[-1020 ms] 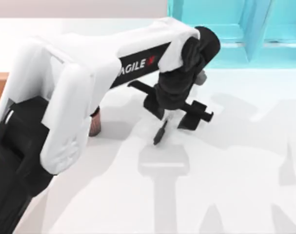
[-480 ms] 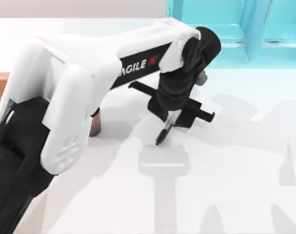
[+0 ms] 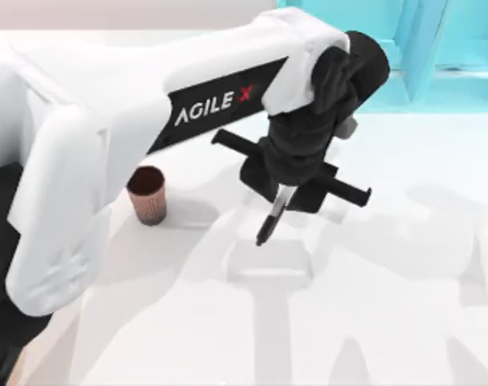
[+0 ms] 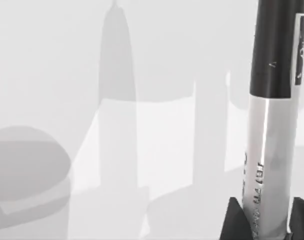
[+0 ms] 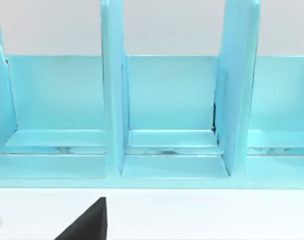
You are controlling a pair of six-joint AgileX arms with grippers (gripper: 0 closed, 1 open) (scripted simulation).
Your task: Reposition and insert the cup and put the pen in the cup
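Left arm comes in from the near left and reaches over the white tabletop [image 3: 404, 305] toward the middle. Left claw [image 3: 282, 195] hangs near the tabletop's centre, pointing down, clamped on the pen [image 3: 269, 219]; pen hangs tilted below the claw, black end lowest, its tip looking just above the tabletop, though contact can't be judged. In the left wrist view the pen [image 4: 269, 125] runs up between the two dark claw fingers [image 4: 235, 220], grey-white barrel with small print nearer the claw, black section beyond it, bare tabletop with shadows behind. Cup [image 3: 147, 195] stands upright on the tabletop to the left of the pen, well apart from it, at about the same depth, partly tucked beside the left arm's white link. Reddish-brown ribbed wall, dark inside, nothing seen in it. At the far right edge stands a teal rack [image 3: 404, 48] with upright dividers. Right wrist view faces this rack [image 5: 111, 100] across a strip of tabletop: three open compartments side by side, all showing bare teal floors and walls. Right claw state: cannot tell; a dark wedge [image 5: 86, 225] sits at that view's lower edge, too little to say what it is.
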